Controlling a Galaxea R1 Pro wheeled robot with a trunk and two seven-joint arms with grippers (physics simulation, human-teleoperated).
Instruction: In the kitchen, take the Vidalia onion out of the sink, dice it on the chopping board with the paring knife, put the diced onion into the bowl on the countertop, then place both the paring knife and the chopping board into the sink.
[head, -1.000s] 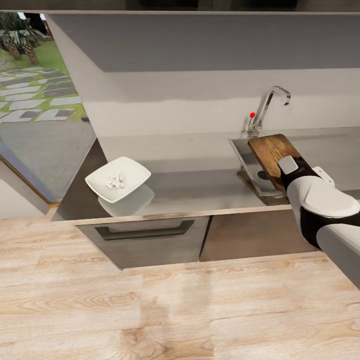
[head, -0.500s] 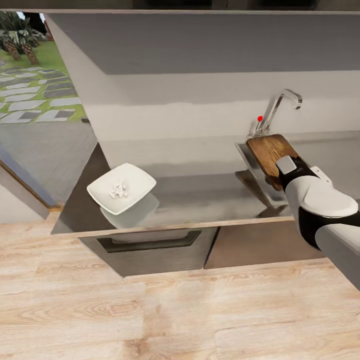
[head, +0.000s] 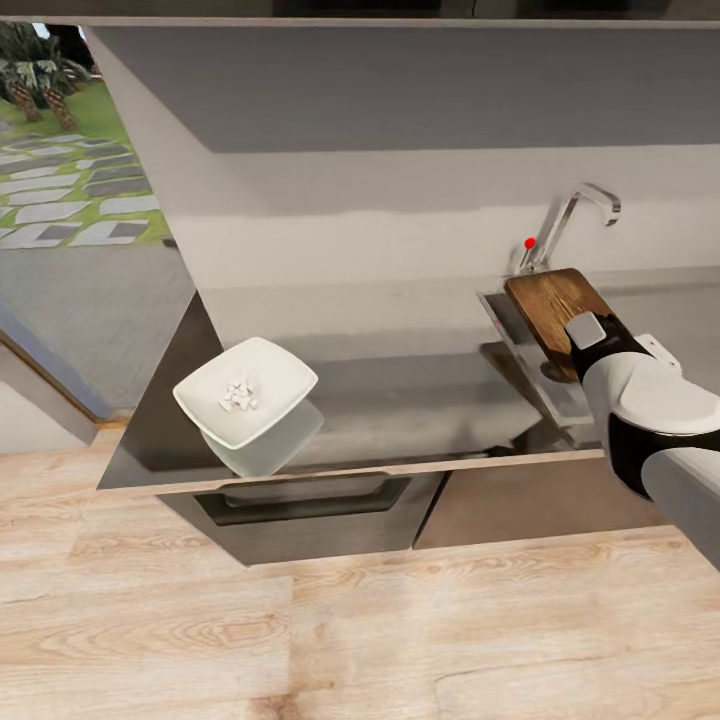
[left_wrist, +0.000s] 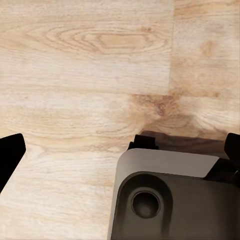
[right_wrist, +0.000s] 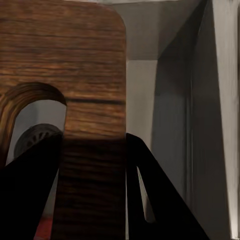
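Observation:
In the head view the brown wooden chopping board hangs tilted over the steel sink, just in front of the chrome faucet. My right gripper is shut on its near end. The right wrist view has the chopping board clamped between the two dark fingers, with its handle slot and the round drain below. A small red patch lies low in the basin; I cannot tell whether it is the paring knife. The white bowl on the grey countertop holds diced onion. My left gripper is open above the floor.
Dark cabinets with a black drawer handle stand under the counter. Pale wooden floor lies in front. A window onto a garden is at the left. Part of the robot's grey base lies under the left gripper.
The whole picture has shifted, so the camera has moved. The right gripper still holds the chopping board over the sink, near the faucet. The bowl has not moved on the counter.

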